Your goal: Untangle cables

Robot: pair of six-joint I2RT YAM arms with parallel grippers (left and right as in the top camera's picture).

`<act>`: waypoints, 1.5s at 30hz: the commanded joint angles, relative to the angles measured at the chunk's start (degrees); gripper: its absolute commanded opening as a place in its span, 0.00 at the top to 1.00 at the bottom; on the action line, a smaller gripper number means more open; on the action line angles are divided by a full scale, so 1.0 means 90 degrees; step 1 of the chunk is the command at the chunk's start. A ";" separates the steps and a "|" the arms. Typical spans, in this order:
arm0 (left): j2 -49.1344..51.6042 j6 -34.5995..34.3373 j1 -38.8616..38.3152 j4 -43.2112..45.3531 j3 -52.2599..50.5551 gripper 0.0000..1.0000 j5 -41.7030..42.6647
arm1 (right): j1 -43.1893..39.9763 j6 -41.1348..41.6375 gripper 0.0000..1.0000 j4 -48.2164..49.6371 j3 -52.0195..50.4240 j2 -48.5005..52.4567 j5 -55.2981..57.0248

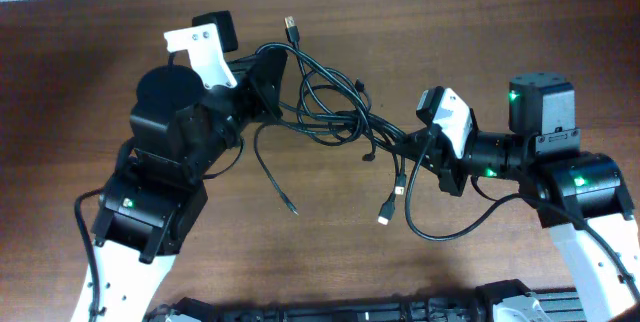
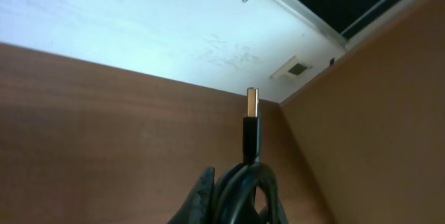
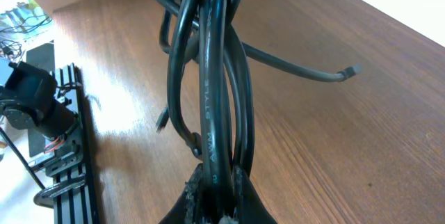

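Note:
A tangle of thin black cables [image 1: 330,102] hangs stretched between my two grippers over the wooden table [image 1: 400,12]. My left gripper [image 1: 268,80] is shut on the cables' left end; a silvery USB plug [image 1: 291,28] sticks out past it, and shows upright in the left wrist view [image 2: 252,102] above the cable loops [image 2: 247,189]. My right gripper [image 1: 415,150] is shut on the cables' right end; the bundle [image 3: 215,92] runs up from between its fingers [image 3: 215,189]. Loose ends with plugs [image 1: 388,212] dangle below.
The table meets a white wall [image 2: 139,29] at the back. A black rail with equipment [image 3: 55,161] lies along the table's front edge, and shows at the bottom of the overhead view [image 1: 350,307]. A loose cable end [image 1: 285,202] hangs over the table's middle.

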 commanded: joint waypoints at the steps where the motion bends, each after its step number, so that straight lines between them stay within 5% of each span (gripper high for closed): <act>1: -0.0257 -0.0886 0.0610 0.0301 0.0158 1.00 -0.0818 | -0.0024 -0.0002 0.96 -0.0350 -0.0012 0.0005 0.0517; 6: -0.0257 -0.1175 0.0862 0.0299 0.0158 1.00 -0.0719 | -0.0024 0.0002 0.96 -0.0505 -0.0015 0.0005 0.0656; 9: -0.0248 0.0306 0.0855 0.0299 0.0158 1.00 0.0313 | -0.0024 0.0124 0.26 -0.0299 -0.0012 0.0005 0.0454; 11: -0.0231 0.1258 0.0855 0.0299 0.0158 1.00 0.0976 | -0.0024 0.0124 0.18 -0.0117 -0.0012 0.0005 0.0107; 18: -0.0202 0.3631 0.0855 0.0240 0.0158 1.00 0.3541 | -0.0024 0.1600 0.15 0.1324 -0.0012 0.0005 -0.0228; 28: -0.0019 0.4255 0.0838 0.0187 0.0158 1.00 0.4612 | -0.0024 0.3135 0.13 0.3106 -0.0012 0.0005 -0.0236; 36: 0.0559 0.4250 0.0289 0.1129 0.0158 1.00 0.5287 | -0.0024 0.3128 0.14 0.3160 -0.0012 0.0005 -0.0566; 45: 0.0568 0.3616 0.0202 0.2300 0.0158 1.00 0.4403 | -0.0024 0.2334 0.59 0.1542 -0.0017 0.0087 -0.0469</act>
